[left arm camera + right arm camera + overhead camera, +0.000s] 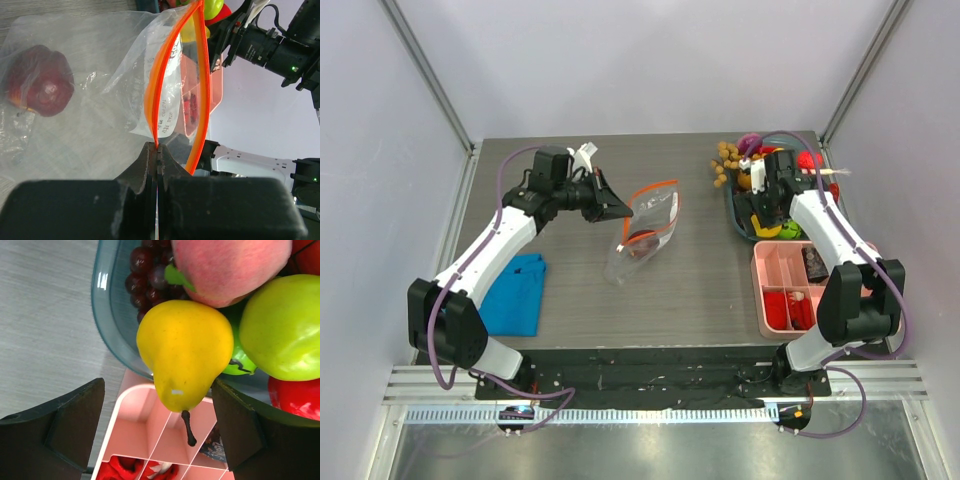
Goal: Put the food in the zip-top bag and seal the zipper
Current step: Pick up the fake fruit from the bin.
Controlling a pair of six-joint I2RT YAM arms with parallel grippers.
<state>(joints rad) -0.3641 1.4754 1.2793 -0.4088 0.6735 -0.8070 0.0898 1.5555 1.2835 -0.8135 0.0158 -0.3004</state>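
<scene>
The table (700,290) has loads of bare room between the two arms. The zip-top bag (100,75) hangs straight off the left gripper (157,150), billowing out ahead of the fingertips, with one dark red fruit (40,80) already inside, off to the upper left in the wrist view. That gripper is pressed fully together, pinching one lip of the zipper (148,100). The other lip bows away, so the mouth gapes open.

The right gripper (157,415) is spread wide and holding nothing. Just ahead of it is the rim of a blue-grey bowl (112,320) piled with the food. Right under the fingers is the edge of a pink divided tray (135,425).

A yellow pear (185,350) pokes its narrow end between the two fingers, with a gap showing on each side.
</scene>
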